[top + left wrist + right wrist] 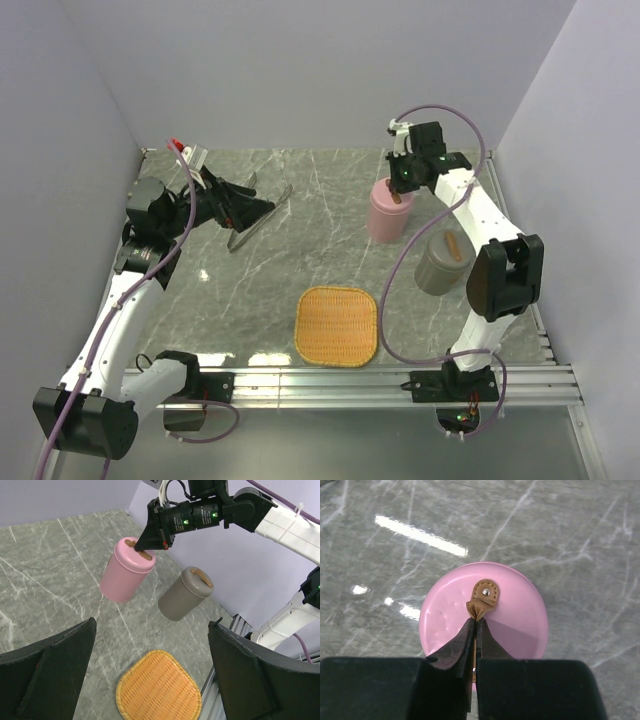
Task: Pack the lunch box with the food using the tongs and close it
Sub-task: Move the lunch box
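Observation:
The lunch box shows as two lidded cups. The pink cup [387, 212] [125, 570] carries a pink lid [485, 612] with a tan strap [482, 600]. My right gripper [476, 622] [400, 185] [145, 547] stands right above it, shut on that strap. The grey cup [443, 262] [184, 594] stands next to it with its lid on and a tan strap [201, 576] on top. The silver tongs [250, 230] lie on the table at the back left. My left gripper [258, 196] [152, 630] hovers open well above them, holding nothing. No food is in view.
A square woven orange-yellow tray [337, 325] [159, 687] lies near the front middle with nothing on it. The metal rail [400, 382] runs along the near edge. White walls close in the marble table [320, 220] on three sides.

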Controlling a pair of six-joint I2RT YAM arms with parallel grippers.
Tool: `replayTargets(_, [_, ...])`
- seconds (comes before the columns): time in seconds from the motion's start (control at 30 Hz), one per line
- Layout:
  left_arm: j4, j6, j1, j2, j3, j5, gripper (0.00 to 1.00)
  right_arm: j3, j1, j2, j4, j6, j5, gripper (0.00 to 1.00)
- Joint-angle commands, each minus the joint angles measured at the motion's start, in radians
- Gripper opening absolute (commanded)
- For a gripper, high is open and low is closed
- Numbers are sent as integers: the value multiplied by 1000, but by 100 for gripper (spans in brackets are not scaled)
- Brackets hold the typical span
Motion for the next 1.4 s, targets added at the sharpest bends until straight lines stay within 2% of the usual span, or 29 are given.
replayTargets(0.0, [20,11,3,-5,1,21,99,-21,-46,-26,-82,-41,47,0])
replayTargets(0.47, [23,8,3,-3,1,30,99,-145,-250,-126,-112,-130,27,0])
replayTargets(0.83, [6,23,3,-8,2,31,99,-197,-285,-172,-135,-140,-16,0])
replayTargets(1.03, [3,20,3,-5,5,31,99,-171,-289,-163,-164,-123,-7,0])
replayTargets(1.13, [-9,29,3,-5,11,28,99,-153,-295,-154,-185,-112,-14,7])
replayTargets(1.27, [-12,34,3,-8,15,28,99,-125,-295,-163,-199,-97,-28,26])
replayTargets(1.37, [-14,35,3,-12,13,28,99,-102,-296,-168,-208,-78,-36,36])
